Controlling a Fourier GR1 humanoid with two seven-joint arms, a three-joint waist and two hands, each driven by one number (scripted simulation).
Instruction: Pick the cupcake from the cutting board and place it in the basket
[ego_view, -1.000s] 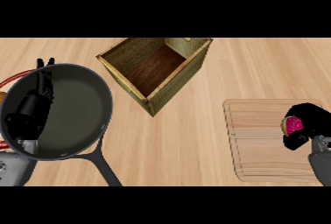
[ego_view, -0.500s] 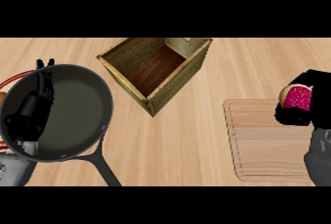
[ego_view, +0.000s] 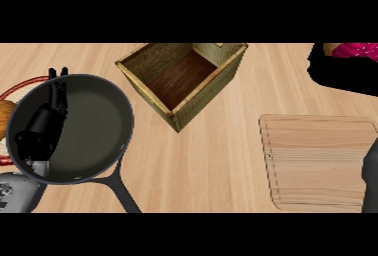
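right hand (ego_view: 332, 70) risen, seemingly clasping cupcake (ego_view: 356, 50)

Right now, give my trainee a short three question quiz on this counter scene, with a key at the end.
1. True or false: the cupcake sits on the cutting board.
2. Multiple choice: where does the right robot hand show? A) over the pan B) at the upper right, beyond the board C) inside the basket
3. Fill in: the wooden basket lies between the cutting board and the dark ______.

Key
1. False: the right robot hand holds it above the counter, off the board.
2. B
3. pan; the left robot hand shows over it, fingers straight.
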